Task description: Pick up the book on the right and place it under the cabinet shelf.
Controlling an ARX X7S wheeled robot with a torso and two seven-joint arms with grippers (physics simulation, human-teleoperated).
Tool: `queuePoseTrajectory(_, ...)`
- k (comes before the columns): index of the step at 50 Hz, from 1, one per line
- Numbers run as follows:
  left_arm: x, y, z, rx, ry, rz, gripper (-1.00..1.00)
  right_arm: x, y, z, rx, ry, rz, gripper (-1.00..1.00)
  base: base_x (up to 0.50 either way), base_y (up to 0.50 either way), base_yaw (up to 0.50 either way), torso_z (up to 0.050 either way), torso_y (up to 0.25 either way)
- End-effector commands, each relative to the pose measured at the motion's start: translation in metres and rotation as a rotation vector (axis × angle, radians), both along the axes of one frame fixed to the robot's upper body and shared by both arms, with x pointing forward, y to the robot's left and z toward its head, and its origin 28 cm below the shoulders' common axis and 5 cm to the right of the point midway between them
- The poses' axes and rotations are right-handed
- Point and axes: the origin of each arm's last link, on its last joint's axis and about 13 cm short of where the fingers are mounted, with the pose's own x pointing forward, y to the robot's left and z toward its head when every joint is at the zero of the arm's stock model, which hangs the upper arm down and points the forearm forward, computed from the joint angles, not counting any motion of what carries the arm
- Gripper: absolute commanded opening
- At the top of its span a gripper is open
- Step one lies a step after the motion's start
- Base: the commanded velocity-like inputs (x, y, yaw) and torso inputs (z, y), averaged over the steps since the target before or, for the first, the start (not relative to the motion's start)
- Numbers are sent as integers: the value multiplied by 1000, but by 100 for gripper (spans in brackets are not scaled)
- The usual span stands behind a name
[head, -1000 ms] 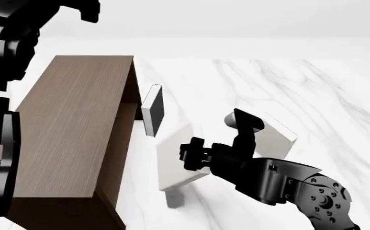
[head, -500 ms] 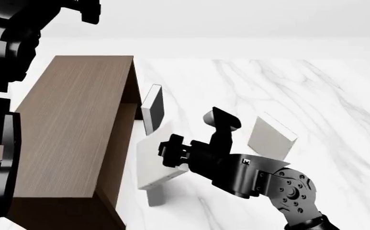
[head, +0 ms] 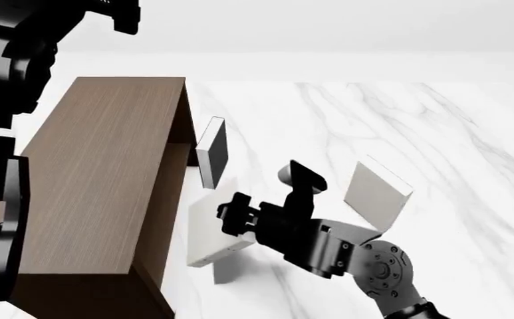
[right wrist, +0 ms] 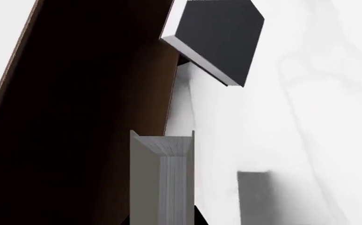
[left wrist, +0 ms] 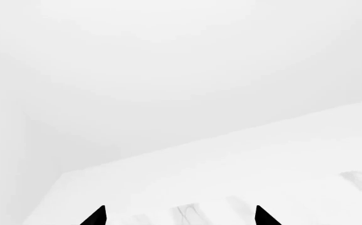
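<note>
A: Head view first?
B: My right gripper (head: 233, 214) is clamped on the book (head: 211, 229), held off the marble table (head: 434, 133) just beside the cabinet shelf (head: 97, 173), at its open side.

A: Right wrist adds?
B: The book's page edges, the cabinet's dark hollow, and the black-faced book (right wrist: 221, 37) leaning near the cabinet.

A: Left?
B: My left gripper (left wrist: 179, 216): only two tips show, spread apart, holding nothing. The pale book (head: 376, 193) shows in the head view only.

A: Any text?
B: None readable.
</note>
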Motion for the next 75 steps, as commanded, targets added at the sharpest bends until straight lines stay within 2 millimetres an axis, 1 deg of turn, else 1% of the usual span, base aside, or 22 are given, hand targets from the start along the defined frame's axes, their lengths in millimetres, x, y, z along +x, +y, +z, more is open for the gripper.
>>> queuePoseTrajectory(1,0,0,-1,2,2,1,100,7,3,-6,92,6,-15,-100,0,0,0,0,0)
queuePoseTrajectory(10,1,1,-1,3,3,4,100,9,7,-19,101,33,-17,-100,0,0,0,1,1)
queuePoseTrajectory(25,1,3,-3,3,6,8,100,10,6,-39,73,75,-25,-100,0,0,0,0,1)
queuePoseTrajectory(43,0,4,-3,5,6,10,100,11,8,-51,50,98,-12,-100,0,0,0,0,1)
queuePoseTrajectory(64,0,4,-3,8,8,10,100,21,9,-69,29,134,-33,-100,0,0,0,0,0)
queuePoseTrajectory(75,0,4,-3,7,7,10,100,22,10,-72,19,140,-31,-100,0,0,0,0,0)
